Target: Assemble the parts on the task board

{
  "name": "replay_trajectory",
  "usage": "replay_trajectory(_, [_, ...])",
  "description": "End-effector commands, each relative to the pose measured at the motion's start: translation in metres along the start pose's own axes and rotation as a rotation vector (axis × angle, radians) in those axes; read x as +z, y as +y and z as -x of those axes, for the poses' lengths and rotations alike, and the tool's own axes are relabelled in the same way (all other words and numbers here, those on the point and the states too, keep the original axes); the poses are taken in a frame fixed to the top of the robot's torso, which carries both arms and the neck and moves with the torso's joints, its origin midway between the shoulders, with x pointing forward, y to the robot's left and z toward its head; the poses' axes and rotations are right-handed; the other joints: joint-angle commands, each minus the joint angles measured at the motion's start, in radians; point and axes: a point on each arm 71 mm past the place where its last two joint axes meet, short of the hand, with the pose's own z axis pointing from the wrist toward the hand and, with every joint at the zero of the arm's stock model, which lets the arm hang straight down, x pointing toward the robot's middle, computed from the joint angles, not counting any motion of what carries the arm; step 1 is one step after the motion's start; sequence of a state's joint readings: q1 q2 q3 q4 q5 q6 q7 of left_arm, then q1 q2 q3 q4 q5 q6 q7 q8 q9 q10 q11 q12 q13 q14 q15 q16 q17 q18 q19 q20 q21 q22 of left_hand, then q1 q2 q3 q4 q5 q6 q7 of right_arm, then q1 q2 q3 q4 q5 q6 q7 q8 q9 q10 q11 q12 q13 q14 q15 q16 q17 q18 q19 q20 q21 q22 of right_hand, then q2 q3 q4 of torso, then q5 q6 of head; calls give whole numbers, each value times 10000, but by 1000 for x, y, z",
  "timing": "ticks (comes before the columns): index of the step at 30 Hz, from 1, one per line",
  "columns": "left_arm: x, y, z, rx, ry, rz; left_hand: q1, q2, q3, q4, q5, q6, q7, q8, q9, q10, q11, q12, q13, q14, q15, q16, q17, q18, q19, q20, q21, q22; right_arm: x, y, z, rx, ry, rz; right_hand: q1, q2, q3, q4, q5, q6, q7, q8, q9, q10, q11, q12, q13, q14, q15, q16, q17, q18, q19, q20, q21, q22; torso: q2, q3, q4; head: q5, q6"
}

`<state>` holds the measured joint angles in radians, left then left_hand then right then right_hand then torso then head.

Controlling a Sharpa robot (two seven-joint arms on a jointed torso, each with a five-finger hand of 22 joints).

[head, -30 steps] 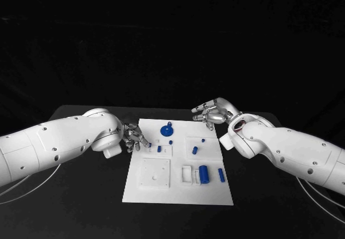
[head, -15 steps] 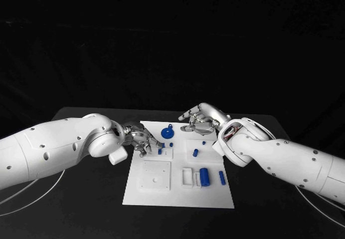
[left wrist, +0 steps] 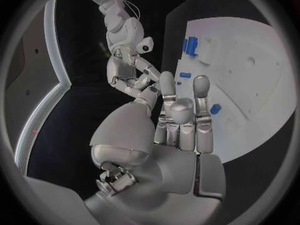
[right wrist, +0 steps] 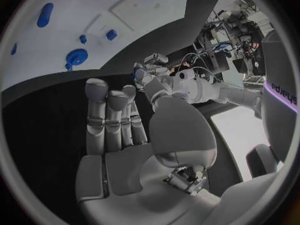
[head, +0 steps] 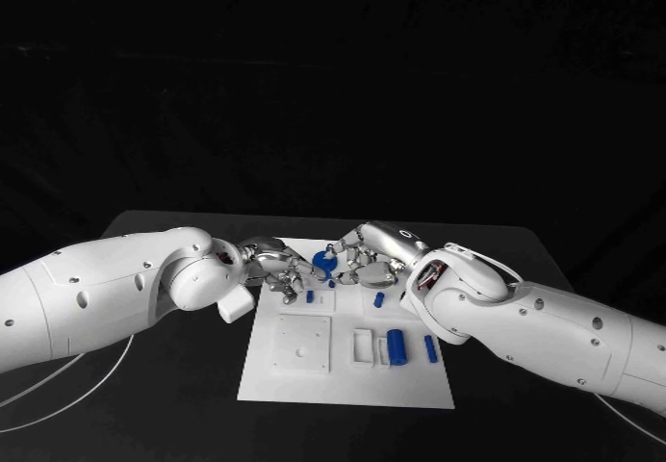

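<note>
**Both hands over the far end of the board**

Seen from the head view: a white board [head: 347,380] in the middle of the frame on a black table [head: 166,375], long side running away from the camera. Left hand [head: 276,267] at the board's upper left edge, fingers spread and slightly curled, a small blue piece held at their tips. Right hand [head: 370,258] at the board's upper middle, reaching in from the right, fingers bent downward; whether they touch anything, cannot tell from here. Between the two hands, a round blue disc with a small knob [head: 325,260], close to both sets of fingers. Just below it, a small blue peg [head: 310,297] near the left hand, and another short blue peg [head: 379,299] under the right hand. Lower on the board, a white square plate with a hole [head: 300,344] at lower left, a white holder [head: 362,345] at centre, a thick blue cylinder [head: 396,346] right beside it, and a thinner blue pin [head: 430,349] further right.

From the left wrist: fingers [left wrist: 201,92] straight and apart over the board [left wrist: 250,90], palm bare, the small blue piece it holds hidden from this view; the right hand [left wrist: 128,72] visible beyond them.

From the right wrist: fingers [right wrist: 100,110] extended side by side, palm bare, nothing gripped; blue disc [right wrist: 76,57] on the board [right wrist: 144,10] past the fingertips, with a blue cylinder [right wrist: 44,14] toward the upper left of that frame.
</note>
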<state>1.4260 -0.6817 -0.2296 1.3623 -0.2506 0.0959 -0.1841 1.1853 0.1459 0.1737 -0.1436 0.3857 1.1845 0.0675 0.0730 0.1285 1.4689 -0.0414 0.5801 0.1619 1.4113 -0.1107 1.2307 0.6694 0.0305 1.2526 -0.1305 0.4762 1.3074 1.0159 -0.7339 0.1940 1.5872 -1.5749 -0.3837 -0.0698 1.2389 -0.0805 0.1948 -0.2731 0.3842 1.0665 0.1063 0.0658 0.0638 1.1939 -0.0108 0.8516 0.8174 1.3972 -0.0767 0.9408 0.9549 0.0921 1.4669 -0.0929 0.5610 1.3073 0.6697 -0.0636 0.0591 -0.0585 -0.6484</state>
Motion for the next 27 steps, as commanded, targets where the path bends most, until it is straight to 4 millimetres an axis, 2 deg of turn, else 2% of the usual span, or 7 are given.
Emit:
replay_trajectory(1, [0, -4, -2, -391, 40, -437, 90, 46, 281, 303, -10, 468, -377, 154, 227, 460, -92, 42, -32, -18, -83, 53, 3, -89, 4, -47, -45, 195, 0, 4, -3, -610, 247, 214, 72, -7, 3, -57, 71, -70, -16, -40, -10, 40, -8, -14, 2, 20, 11, 1, -8, 59, 316, -16, -24, 626, 5, 9, -1, 6, 18])
replay_trajectory(10, [0, -4, -4, -391, 43, -472, 96, 22, 325, 252, 59, 470, -380, 153, 314, 460, -98, 84, -149, -13, -90, 52, 14, -94, 6, -57, -37, 197, -1, 9, -6, -621, 331, 381, 26, -10, 78, -57, 225, -41, -22, -37, -9, 44, -13, -19, 1, 23, 9, 4, -5, 53, 317, -17, -9, 629, 9, 13, 3, 27, 3])
replay_trajectory(19, [-1, -3, -2, -402, -115, -471, 85, 14, 356, 220, 97, 476, -385, 145, 374, 461, -102, 120, -257, -5, -91, 54, 32, -92, 8, -58, -29, 198, -3, 10, -7, -612, 295, 417, -109, -46, 546, -59, 202, 152, -58, -45, -11, 53, -42, 39, 71, 48, -16, 35, 31, 30, 334, -44, 64, 641, 9, 15, 4, 17, -13])
replay_trajectory(27, [-2, -2, 1, -430, -252, -421, 77, 11, 373, 204, 118, 485, -388, 144, 405, 461, -104, 141, -319, -3, -92, 58, 41, -87, 8, -58, -15, 199, -5, 9, -6, -615, 243, 361, -150, -42, 663, -52, 179, 226, -75, -43, -9, 59, -54, 53, 99, 57, -26, 39, 39, 22, 336, -53, 72, 641, 8, 16, -2, 10, -23])
